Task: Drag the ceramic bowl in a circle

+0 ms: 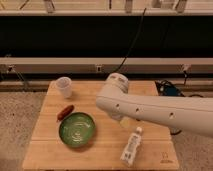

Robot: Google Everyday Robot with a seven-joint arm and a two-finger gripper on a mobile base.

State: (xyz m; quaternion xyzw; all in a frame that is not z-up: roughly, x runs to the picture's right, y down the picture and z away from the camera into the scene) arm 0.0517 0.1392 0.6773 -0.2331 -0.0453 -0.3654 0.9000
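Gleaming rnd bowl (76, 130); jaws behind arm (150, 107)

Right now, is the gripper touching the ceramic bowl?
Apart. The camera view shows the ceramic bowl whole, nothing on its rim; the gripper is out of sight, hidden by the arm, right of it.
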